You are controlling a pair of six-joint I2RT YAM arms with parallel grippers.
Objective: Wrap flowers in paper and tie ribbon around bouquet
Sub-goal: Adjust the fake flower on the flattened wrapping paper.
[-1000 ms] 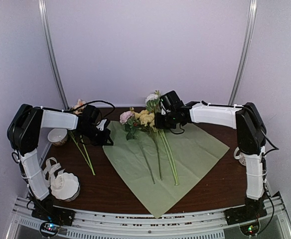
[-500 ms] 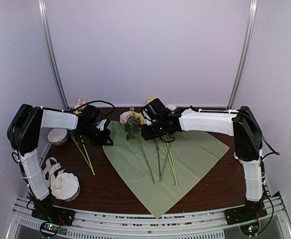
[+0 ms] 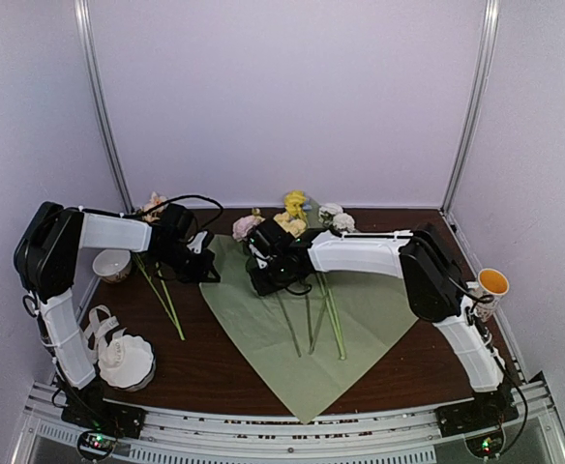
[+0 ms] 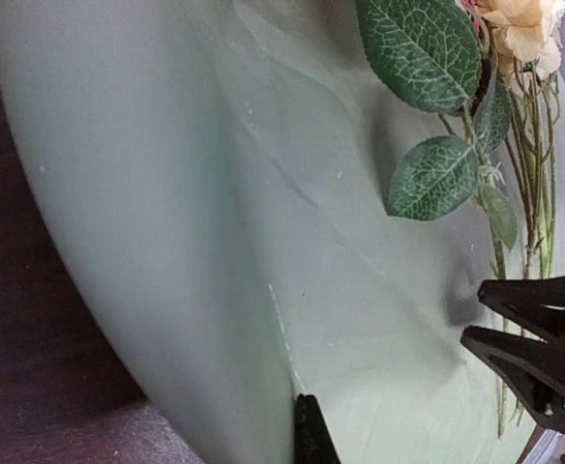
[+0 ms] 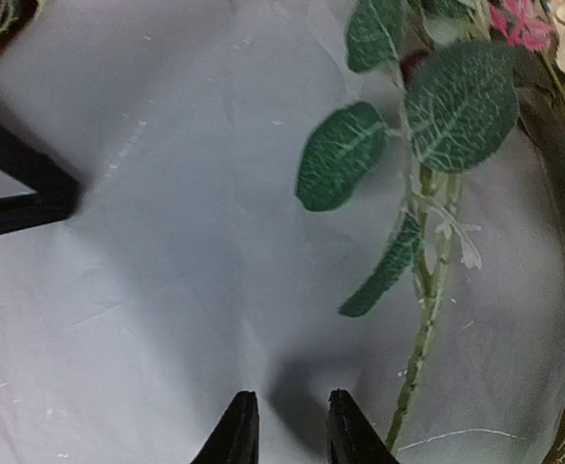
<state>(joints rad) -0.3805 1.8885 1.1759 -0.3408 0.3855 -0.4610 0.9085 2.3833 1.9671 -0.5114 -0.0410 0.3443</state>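
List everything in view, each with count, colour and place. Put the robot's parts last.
paper: one sheet, sage green, cornerwise mid-table
flowers: one bunch, green stems, yellow, pink and white blossoms, on the paper
loose stems: about two, green, bare table left of the paper
ribbon: one, cream-white, near left
scalloped bowl: one, white, beside the ribbon
small cup: one, white, left edge
mug: one, yellow inside, right edge
table: one, dark brown
left gripper: black, shut on the paper's left corner
right gripper: black, slightly open over the paper
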